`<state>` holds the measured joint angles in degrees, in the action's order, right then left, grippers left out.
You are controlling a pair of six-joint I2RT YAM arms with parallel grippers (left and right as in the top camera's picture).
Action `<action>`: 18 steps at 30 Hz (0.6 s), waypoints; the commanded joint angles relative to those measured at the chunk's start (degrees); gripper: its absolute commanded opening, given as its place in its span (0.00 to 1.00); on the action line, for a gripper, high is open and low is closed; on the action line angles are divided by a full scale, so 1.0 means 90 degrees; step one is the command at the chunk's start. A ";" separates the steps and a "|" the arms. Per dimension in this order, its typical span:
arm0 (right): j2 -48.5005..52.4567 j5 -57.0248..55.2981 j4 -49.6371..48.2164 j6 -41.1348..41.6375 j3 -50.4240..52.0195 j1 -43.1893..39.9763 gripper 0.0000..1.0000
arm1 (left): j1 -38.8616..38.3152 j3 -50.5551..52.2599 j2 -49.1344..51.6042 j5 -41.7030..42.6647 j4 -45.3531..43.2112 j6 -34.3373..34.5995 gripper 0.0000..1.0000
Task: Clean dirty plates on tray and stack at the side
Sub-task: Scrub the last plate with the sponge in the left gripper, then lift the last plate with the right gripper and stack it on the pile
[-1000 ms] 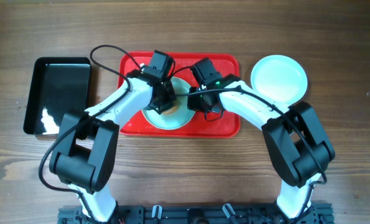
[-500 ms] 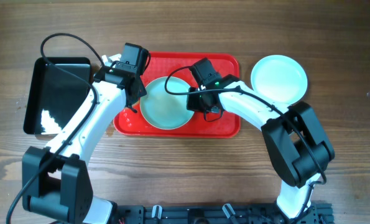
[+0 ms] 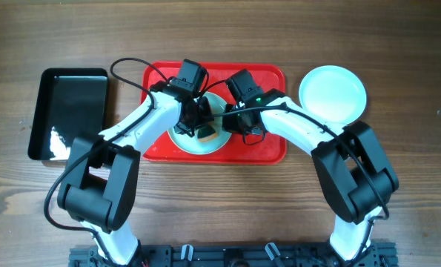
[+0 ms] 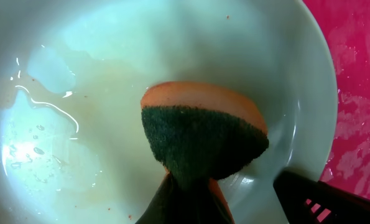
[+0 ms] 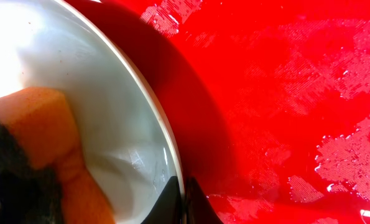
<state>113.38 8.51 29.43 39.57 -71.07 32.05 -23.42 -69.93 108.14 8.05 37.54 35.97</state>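
Note:
A pale plate (image 3: 187,143) lies on the red tray (image 3: 268,148), wet with faint orange-brown specks inside (image 4: 79,74). My left gripper (image 3: 199,123) is over it, shut on an orange sponge with a dark green scrub face (image 4: 200,130), which presses on the plate's inside. My right gripper (image 3: 231,119) is shut on the plate's right rim (image 5: 181,193), one finger inside and one outside. The sponge also shows in the right wrist view (image 5: 35,118). A second, clean-looking plate (image 3: 333,93) lies on the table right of the tray. I see only two plates.
A glossy black tray (image 3: 68,111) lies on the wooden table left of the red tray. The red tray's floor is wet (image 5: 284,93). Both arms cross over the tray's middle, close together.
Half a second ago my left gripper was at the red tray's left edge, off the plate. It has moved back right onto the plate with the sponge. The right arm has not moved.

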 commanded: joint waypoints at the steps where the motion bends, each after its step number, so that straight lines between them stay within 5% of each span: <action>1: 0.0141 -0.0287 0.0070 -0.0019 0.0002 -0.0032 0.04 | 0.0007 -0.0041 0.0134 -0.0444 0.0177 0.0053 0.04; 8: 0.0141 -0.0287 0.0078 -0.0053 0.0002 -0.0032 0.04 | 0.0134 -0.0068 0.0117 -0.3730 0.1265 -0.0117 0.04; 18: 0.0138 -0.0333 0.0024 -0.0066 0.0002 -0.0034 0.04 | 0.0158 -0.1076 -0.1477 -0.3487 0.1938 -0.0250 0.04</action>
<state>113.38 8.62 29.39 39.55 -71.07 32.16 -22.35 -77.82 101.34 -23.59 54.02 34.17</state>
